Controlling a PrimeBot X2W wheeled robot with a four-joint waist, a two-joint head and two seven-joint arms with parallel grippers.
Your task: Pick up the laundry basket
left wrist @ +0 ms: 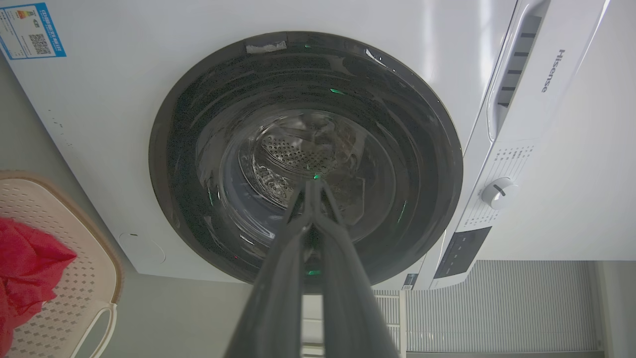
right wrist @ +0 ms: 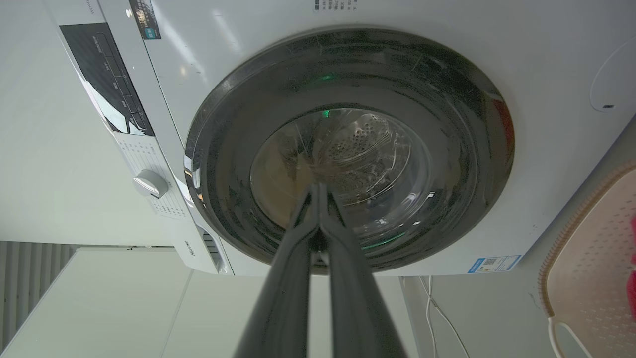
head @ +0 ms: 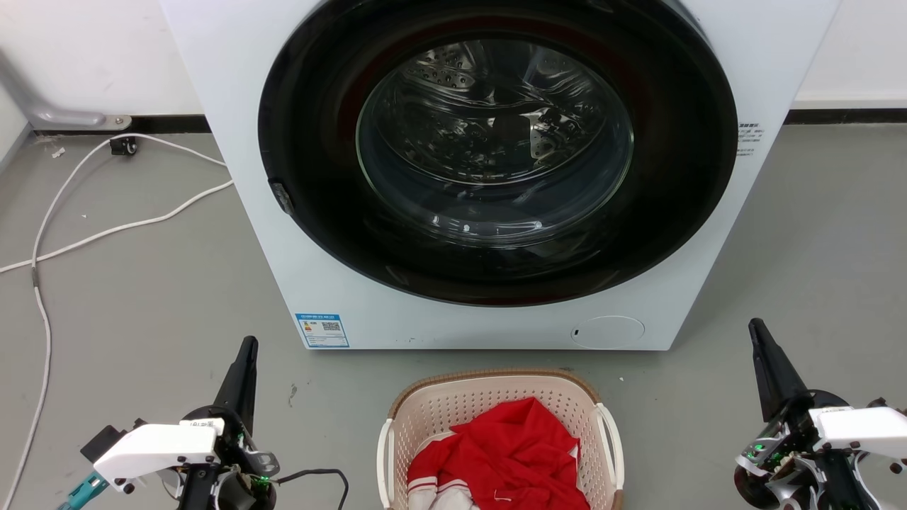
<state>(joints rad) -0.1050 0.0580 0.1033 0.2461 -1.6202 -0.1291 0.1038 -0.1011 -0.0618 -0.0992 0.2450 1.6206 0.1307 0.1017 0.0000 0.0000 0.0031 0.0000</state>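
Observation:
The laundry basket (head: 453, 404) is cream plastic with perforated walls, a brown rim and white loop handles. It stands on the grey floor at the bottom centre of the head view, with red cloth (head: 510, 453) in it. Its edge also shows in the left wrist view (left wrist: 74, 298) and the right wrist view (right wrist: 586, 258). My left gripper (head: 248, 343) is shut at the lower left, well apart from the basket. At the lower right my right gripper (head: 755, 326) is shut too, holding nothing. Both point toward the washing machine.
A white front-loading washing machine (head: 496, 312) with a dark round door stands right behind the basket. White cables (head: 106, 227) trail over the floor at the left. A wall runs behind.

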